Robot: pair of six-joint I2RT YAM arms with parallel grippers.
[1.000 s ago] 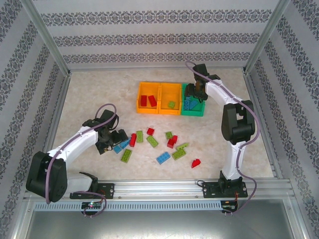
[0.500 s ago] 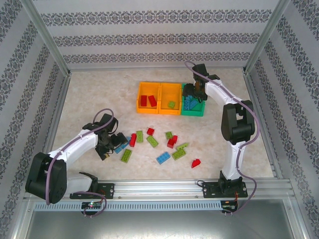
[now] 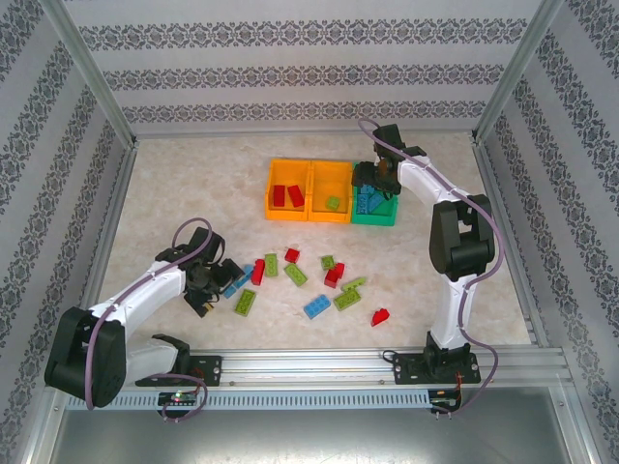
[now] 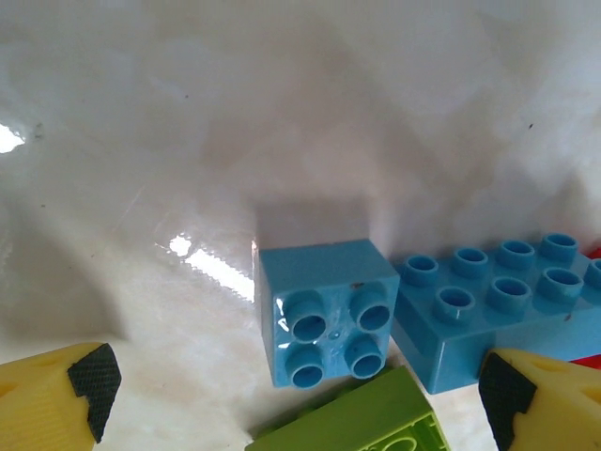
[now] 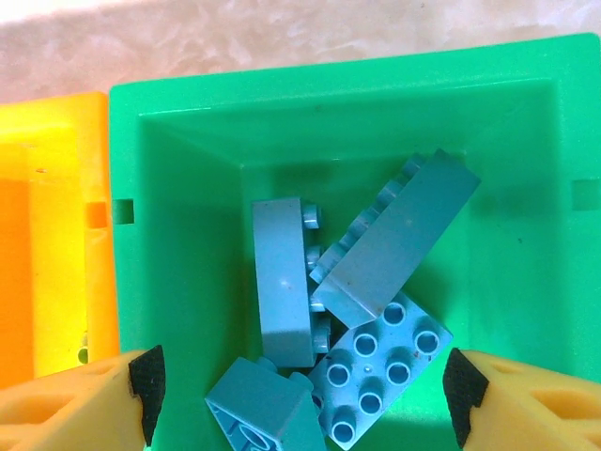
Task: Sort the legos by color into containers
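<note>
My left gripper (image 3: pixel 215 280) (image 4: pixel 296 395) hangs open low over the table, its yellow fingers (image 4: pixel 56 399) on either side of a small blue four-stud brick (image 4: pixel 324 310). A longer blue brick (image 4: pixel 498 301) touches that one on the right, and a lime green brick (image 4: pixel 362 423) lies just in front. My right gripper (image 3: pixel 377 184) (image 5: pixel 302 395) is open above the green bin (image 3: pixel 372 220) (image 5: pixel 178 235) and holds nothing. Several blue bricks (image 5: pixel 376 282) lie jumbled in that bin. The left orange bin (image 3: pixel 272 188) holds red bricks (image 3: pixel 287 196). The middle orange bin (image 3: pixel 329 166) holds a green brick (image 3: pixel 333 203).
Loose legos are scattered between the arms: red ones (image 3: pixel 257 271) (image 3: pixel 335 275) (image 3: pixel 380 316), green ones (image 3: pixel 296 275) (image 3: pixel 348 298) (image 3: pixel 246 302) and blue ones (image 3: pixel 315 307). Patterned walls and metal posts enclose the table.
My left arm has drawn back toward the near left and come down over the blue bricks. The right gripper has stayed over the green bin, its jaws a little wider.
</note>
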